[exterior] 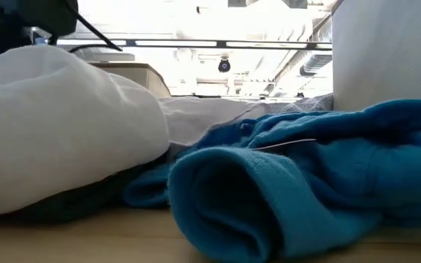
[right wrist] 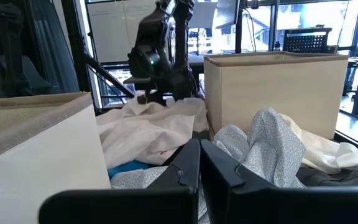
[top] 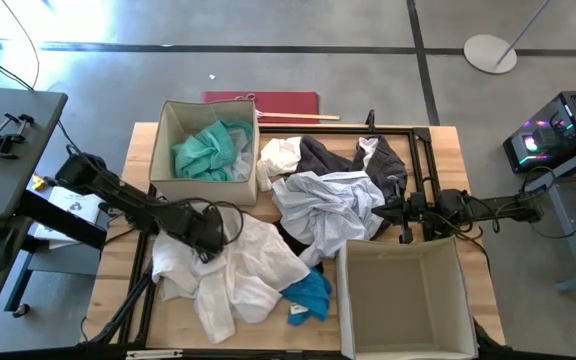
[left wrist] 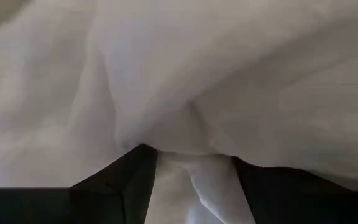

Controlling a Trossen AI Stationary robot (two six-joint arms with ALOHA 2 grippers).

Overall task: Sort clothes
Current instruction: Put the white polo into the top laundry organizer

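White garment pinched at the table's left front

The white garment (top: 238,270) lies crumpled toward the table's (top: 443,150) front-left, its bulk stretching toward the front edge; the left gripper (left wrist: 191,165) sits at its left end, fingers narrowed around a fold of the cloth (fabric fills the wrist view). The right gripper (right wrist: 199,163), fingers together and holding nothing, waits at the right edge beside the pale grey-blue garment (top: 333,205), so the left arm is nearer.

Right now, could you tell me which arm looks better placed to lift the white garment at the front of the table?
Left. The left hand is on the white garment, with white cloth between its fingers in the left wrist view. The right hand sits shut beside the pale grey-blue garment, farther away.
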